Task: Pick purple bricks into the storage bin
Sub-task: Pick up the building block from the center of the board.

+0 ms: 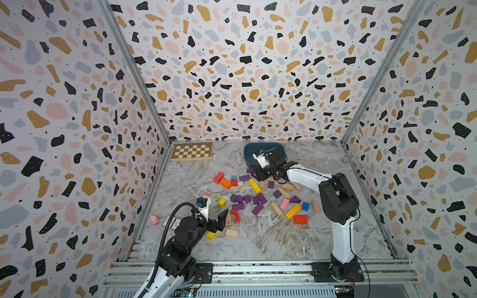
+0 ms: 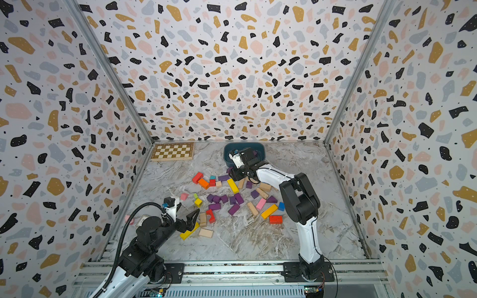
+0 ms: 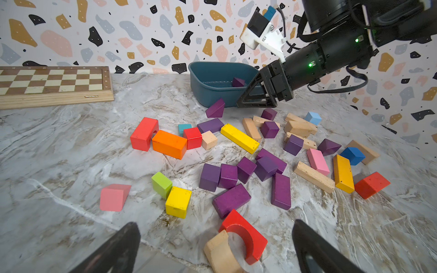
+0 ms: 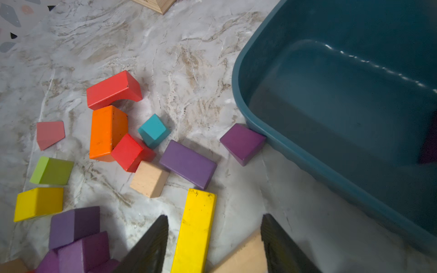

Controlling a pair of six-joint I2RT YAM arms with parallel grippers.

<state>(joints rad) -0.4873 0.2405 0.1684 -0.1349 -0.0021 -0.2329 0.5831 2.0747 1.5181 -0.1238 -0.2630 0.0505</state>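
Several purple bricks (image 1: 240, 199) (image 3: 227, 176) lie in a loose cluster mid-table among other coloured blocks. A purple wedge (image 4: 242, 143) (image 3: 216, 108) touches the front wall of the teal storage bin (image 1: 247, 154) (image 2: 228, 156) (image 3: 205, 87) (image 4: 238, 99). A purple bar (image 4: 188, 164) lies just in front of the wedge. One purple brick (image 3: 237, 82) sits inside the bin. My right gripper (image 1: 258, 176) (image 3: 243, 104) (image 4: 215, 216) hangs open and empty by the bin's near edge, over a yellow bar (image 4: 196, 231). My left gripper (image 1: 222, 219) (image 3: 215, 223) is wide open and empty at the near left.
A chessboard (image 1: 192, 151) (image 3: 52, 82) lies at the back left. A red arch (image 3: 243, 234) and a tan arch (image 3: 220, 250) sit under the left gripper. Red, orange, yellow, blue, pink and tan blocks mix with the purple ones. A pink toy (image 1: 154, 219) lies by the left wall.
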